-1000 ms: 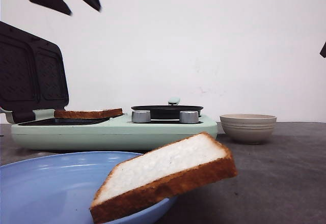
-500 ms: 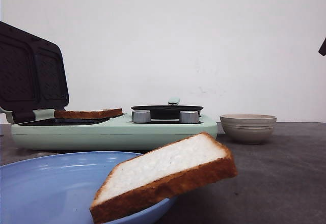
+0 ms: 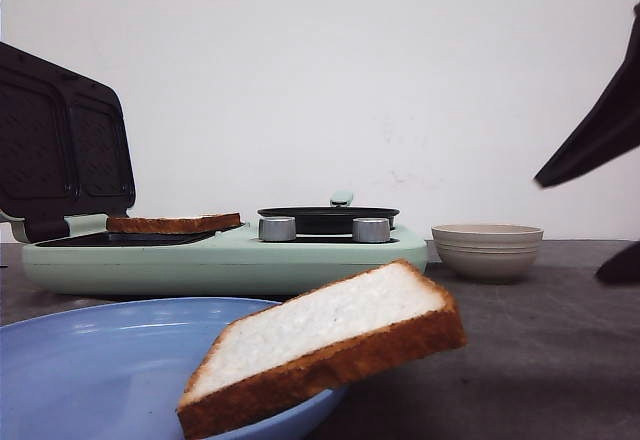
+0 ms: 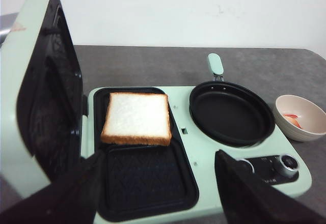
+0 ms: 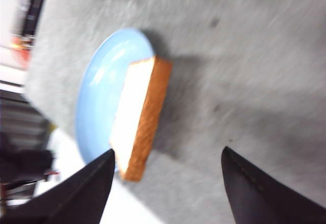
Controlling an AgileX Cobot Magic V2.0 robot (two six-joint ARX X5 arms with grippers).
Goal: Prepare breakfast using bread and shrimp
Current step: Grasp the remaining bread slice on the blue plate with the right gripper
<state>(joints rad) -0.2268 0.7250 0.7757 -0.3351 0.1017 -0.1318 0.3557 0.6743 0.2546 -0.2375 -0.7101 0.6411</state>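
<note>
My right pincer [image 5: 165, 183] is spread wide and empty, fingers apart above the desk [image 5: 254, 81], looking down at the second bread slice [image 5: 137, 117]. That slice sits tilted on the near right rim of the blue plate [image 5: 99, 86], one edge propped up and overhanging the desk. Here is the risk: if I close on it off-centre or push down on the raised edge, it could tip off the rim and land on the desk, or I could nudge the plate itself. My wrist picture is blurred, so I cannot judge the alignment finely.

My left pincer [image 4: 158, 183] is also open and holding nothing, hovering near the front of the mint-green sandwich maker [image 4: 204, 147]. The first bread slice [image 4: 136, 118] lies flat in the far part of its left grill plate, lid [image 4: 30, 81] standing open on the left. A careless descent there could shift that slice or knock the lid.

Further right, the black pan [image 4: 232, 113] is bare, and the shrimp [image 4: 294, 119] waits in the beige bowl [image 4: 300, 117] at the far right. It is small, so a sloppy pinch could miss it.
</note>
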